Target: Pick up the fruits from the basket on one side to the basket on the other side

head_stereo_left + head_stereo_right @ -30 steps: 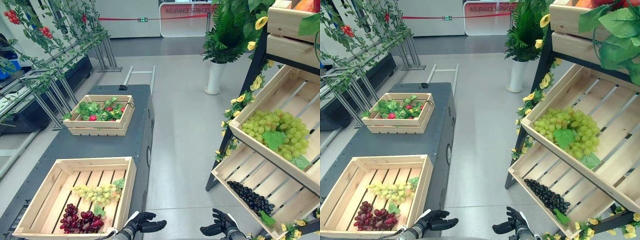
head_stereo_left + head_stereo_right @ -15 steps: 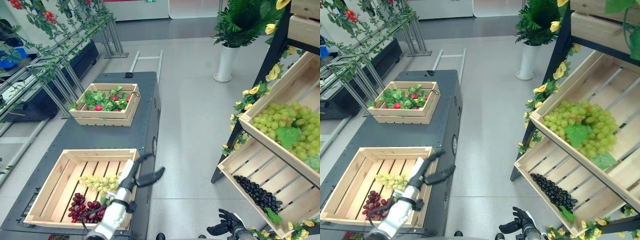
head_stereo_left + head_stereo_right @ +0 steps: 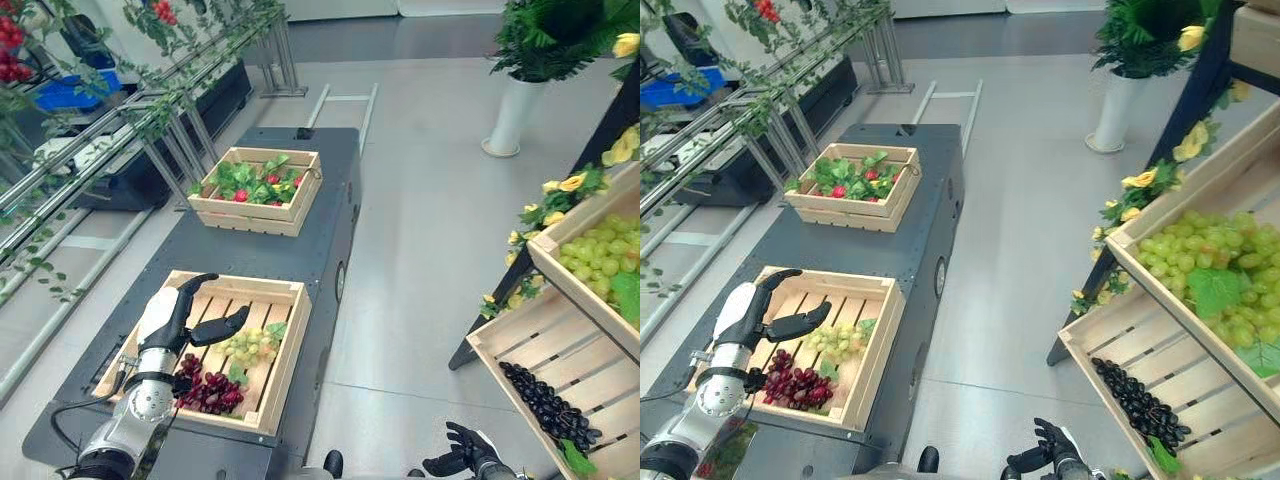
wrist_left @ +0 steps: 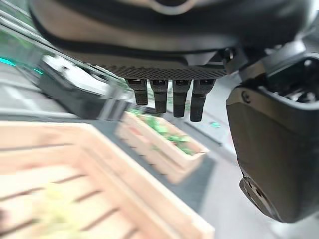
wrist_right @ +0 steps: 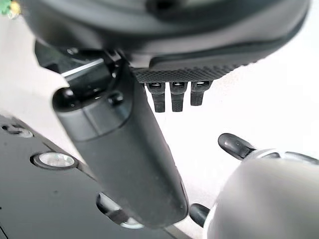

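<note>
Grapes lie in the near wooden crate (image 3: 283,352) on the dark cart (image 3: 330,215): a green bunch (image 3: 248,345) and a dark red bunch (image 3: 208,388), side by side on the slatted floor. The green bunch stretches across the slats, its long axis running roughly from the crate's left wall toward the right, with a leaf (image 3: 276,330) at its right end. The red bunch sits nearer the robot, a lumpy cluster of glossy round berries. The crate is pale, unpainted timber with plank walls. The left hand (image 3: 180,312) hovers above the crate's left half, fingers straight and spread, thumb apart, grasping nothing. The right hand (image 3: 462,457) hangs low over the grey floor, fingers loosely released and empty. A second crate (image 3: 257,206) with leafy greens and red fruit stands farther along the cart. Slanted shelf crates (image 3: 522,336) to the right hold black grapes (image 3: 548,402) and green grapes (image 3: 1200,254)
</note>
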